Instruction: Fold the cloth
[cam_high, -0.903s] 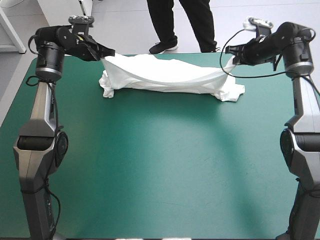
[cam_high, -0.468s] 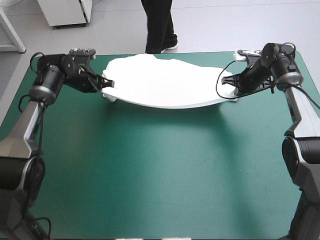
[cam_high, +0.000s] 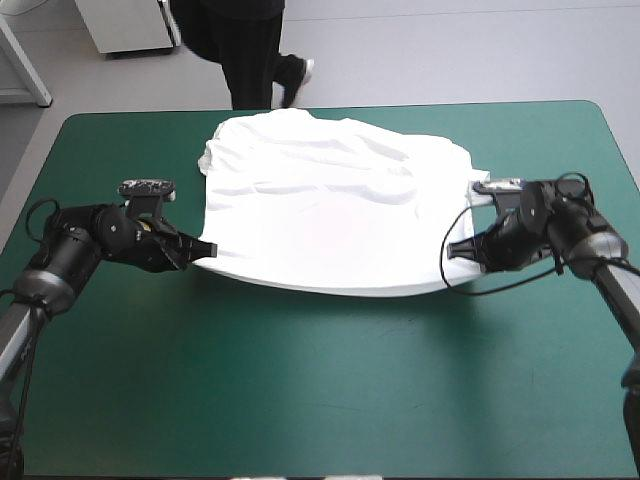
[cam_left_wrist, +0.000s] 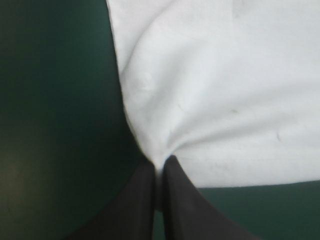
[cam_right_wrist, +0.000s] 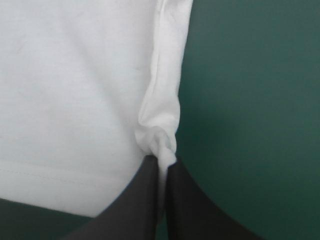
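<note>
While left claw (cam_high: 205, 250) and right claw (cam_high: 456, 249) pinch its near corners, the T-shirt (cam_high: 330, 200) spans left-to-right.

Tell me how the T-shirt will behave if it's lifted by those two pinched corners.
Probably floppy: the T-shirt bows along its near edge between the left gripper and right gripper. Likely light: two small corner pinches carry that edge. The fabric puckers at each pinch, so it should wrinkle easily.
</note>
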